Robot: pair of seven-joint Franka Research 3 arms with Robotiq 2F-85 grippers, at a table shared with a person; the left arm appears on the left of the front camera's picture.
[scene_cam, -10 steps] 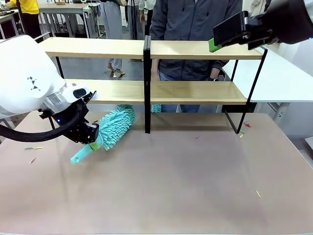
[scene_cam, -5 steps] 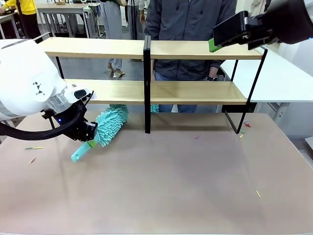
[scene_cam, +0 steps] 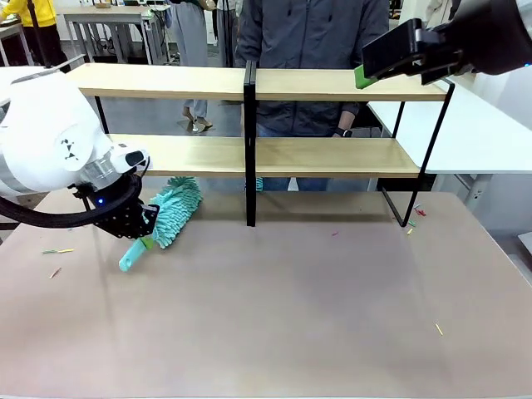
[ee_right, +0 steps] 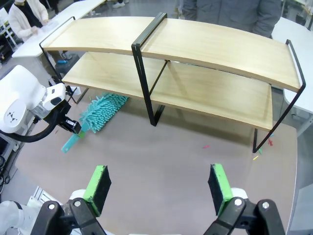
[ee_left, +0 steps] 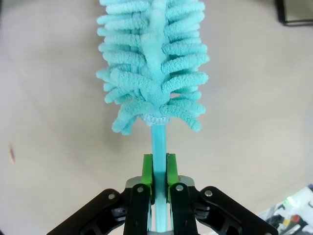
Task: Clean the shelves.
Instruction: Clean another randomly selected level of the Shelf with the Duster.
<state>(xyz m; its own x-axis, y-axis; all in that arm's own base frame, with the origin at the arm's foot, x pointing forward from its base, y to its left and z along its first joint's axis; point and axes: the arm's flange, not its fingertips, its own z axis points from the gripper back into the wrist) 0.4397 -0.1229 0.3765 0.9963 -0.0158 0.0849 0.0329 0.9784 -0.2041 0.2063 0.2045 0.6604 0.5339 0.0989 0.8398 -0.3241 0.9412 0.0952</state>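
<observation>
duster [scene_cam: 170,214] in left hand [ee_left: 159,180]

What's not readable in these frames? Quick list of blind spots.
- Front view: left gripper fingers visible but small; grip on the duster reads from the left wrist view.
- Front view: duster tip sits under the lower board of the shelves; contact with it cannot be told.
- Front view: right gripper cut by the frame edge.
- Table specks too small to identify.

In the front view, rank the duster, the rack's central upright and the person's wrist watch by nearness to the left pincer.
1. Duster, clamped in the left pincer.
2. Central upright, mid-rack, to its right.
3. Wrist watch, behind the shelves, far side.
</observation>
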